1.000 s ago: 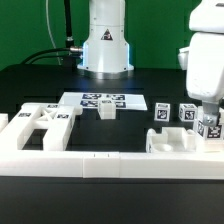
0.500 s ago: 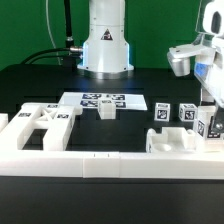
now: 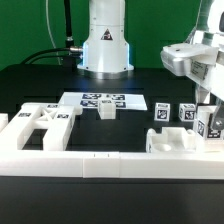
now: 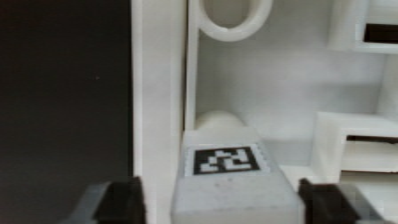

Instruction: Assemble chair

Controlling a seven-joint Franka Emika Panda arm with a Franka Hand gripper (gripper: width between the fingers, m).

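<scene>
Here the tagged chair leg stands between the fingers of the gripper, close on both sides; whether they clamp it I cannot tell.

Black table: marker board, white chair pieces, border rail on it.

Leg: upright between the two fingers, one at each flank. First block: just beside the fingers, on the exterior view's left. Second block: next beyond it. Marker board: well apart, same side. Cross-braced piece: farthest from the fingers. Border rail: in front of all.
</scene>
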